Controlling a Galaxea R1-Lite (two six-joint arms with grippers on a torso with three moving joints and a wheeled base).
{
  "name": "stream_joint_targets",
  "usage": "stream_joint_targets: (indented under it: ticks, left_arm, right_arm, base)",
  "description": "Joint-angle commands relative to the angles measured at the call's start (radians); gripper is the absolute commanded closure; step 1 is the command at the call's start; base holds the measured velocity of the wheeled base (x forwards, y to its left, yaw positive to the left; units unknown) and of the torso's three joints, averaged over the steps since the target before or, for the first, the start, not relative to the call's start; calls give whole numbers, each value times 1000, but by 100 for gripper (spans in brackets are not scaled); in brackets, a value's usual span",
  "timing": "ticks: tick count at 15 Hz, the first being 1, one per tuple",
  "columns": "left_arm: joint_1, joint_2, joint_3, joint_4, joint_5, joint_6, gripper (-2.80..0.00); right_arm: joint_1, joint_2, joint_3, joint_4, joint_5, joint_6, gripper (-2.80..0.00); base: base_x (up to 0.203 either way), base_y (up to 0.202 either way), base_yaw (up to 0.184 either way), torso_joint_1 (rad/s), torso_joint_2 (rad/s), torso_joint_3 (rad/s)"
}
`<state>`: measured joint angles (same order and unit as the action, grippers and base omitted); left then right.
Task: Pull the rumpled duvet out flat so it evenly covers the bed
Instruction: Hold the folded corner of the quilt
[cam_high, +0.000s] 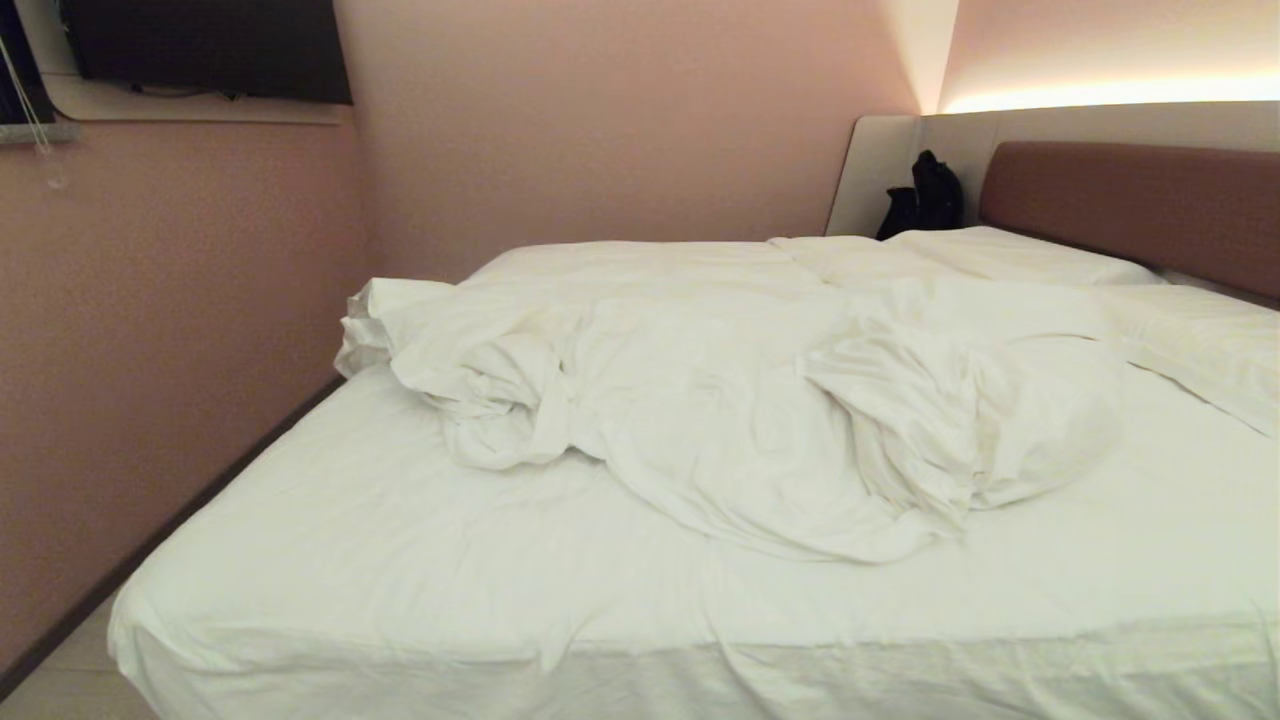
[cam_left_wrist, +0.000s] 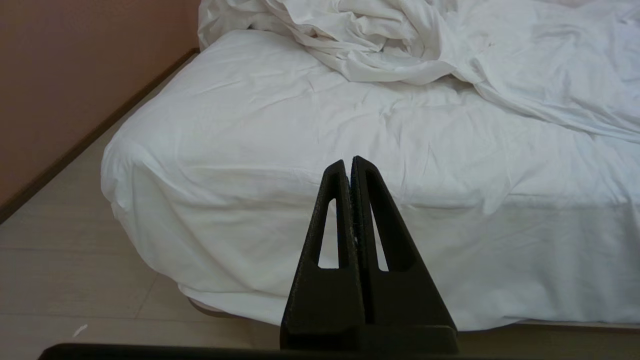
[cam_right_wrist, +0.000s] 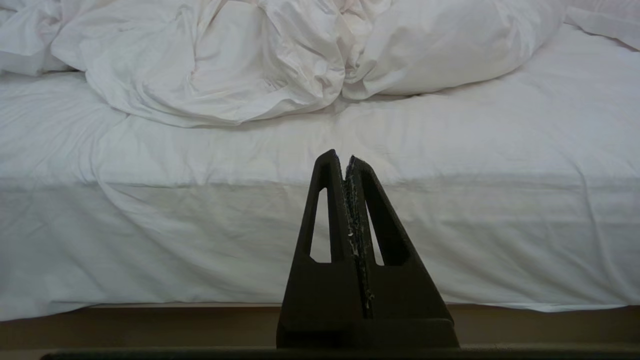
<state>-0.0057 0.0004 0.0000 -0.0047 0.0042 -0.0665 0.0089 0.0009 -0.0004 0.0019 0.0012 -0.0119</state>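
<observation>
The white duvet (cam_high: 720, 400) lies bunched in a rumpled heap across the middle of the bed (cam_high: 400, 600), leaving the sheet bare along the near side and foot. Its crumpled edge shows as the duvet (cam_left_wrist: 400, 45) in the left wrist view and the duvet (cam_right_wrist: 240, 65) in the right wrist view. Neither arm shows in the head view. My left gripper (cam_left_wrist: 349, 162) is shut and empty, held short of the mattress near its corner. My right gripper (cam_right_wrist: 345, 159) is shut and empty too, facing the mattress side.
Flat white pillows (cam_high: 1010, 255) lie by the reddish-brown headboard (cam_high: 1150, 210). A black bag (cam_high: 925, 195) sits in the far corner. A pink wall (cam_high: 150, 350) runs close along the bed's left side, with a narrow strip of pale floor (cam_left_wrist: 65, 260).
</observation>
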Motion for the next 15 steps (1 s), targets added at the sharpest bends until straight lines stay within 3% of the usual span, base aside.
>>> stream_joint_targets:
  ticks: [1, 15]
  left_arm:
    - [0, 0, 0, 0, 2, 2, 0]
    - [0, 0, -2, -1, 2, 4, 0]
  right_arm:
    - [0, 1, 0, -1, -1, 0, 0]
    - [0, 1, 0, 0, -1, 0, 0]
  base:
    - [0, 0, 0, 0, 0, 0]
    - [0, 0, 0, 0, 0, 0]
